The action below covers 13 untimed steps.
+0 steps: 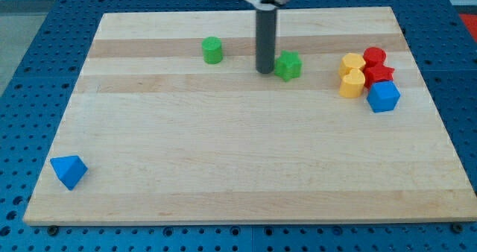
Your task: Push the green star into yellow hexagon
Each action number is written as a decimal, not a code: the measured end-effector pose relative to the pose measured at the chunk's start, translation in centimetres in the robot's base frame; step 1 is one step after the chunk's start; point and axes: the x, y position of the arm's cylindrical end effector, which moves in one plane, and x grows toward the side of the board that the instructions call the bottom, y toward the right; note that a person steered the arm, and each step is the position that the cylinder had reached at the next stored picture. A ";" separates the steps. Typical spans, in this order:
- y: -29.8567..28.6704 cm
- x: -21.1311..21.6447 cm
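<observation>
Wooden worktop (246, 170) fills the view, set on a blue perforated base (30, 43). The arm carries no gripper, so there is nothing to read as apart or clamped; it ends in a dark rod

Cluster at the view's right: two yellow blocks, the upper one the yellow hexagon (352, 63), the lower a yellow heart (351, 83); two red blocks (376, 67) just beside them; a blue block (383, 97) below. Green star (288, 65) sits well left of that cluster. The tip (264, 71) is touching or just beside the star's left face. Green cylinder (212, 50) further left; blue wedge (68, 171) near the view's bottom left

Risks, as judged:
- off-centre contact could spin the star and let it slip past the tip
- the star could drift low and strike the yellow heart instead
- overshoot would scatter the tightly packed cluster

No brands, labels or writing legible anywhere
</observation>
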 end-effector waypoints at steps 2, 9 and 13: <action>-1.8 0.1; 4.0 -1.5; 2.4 -1.9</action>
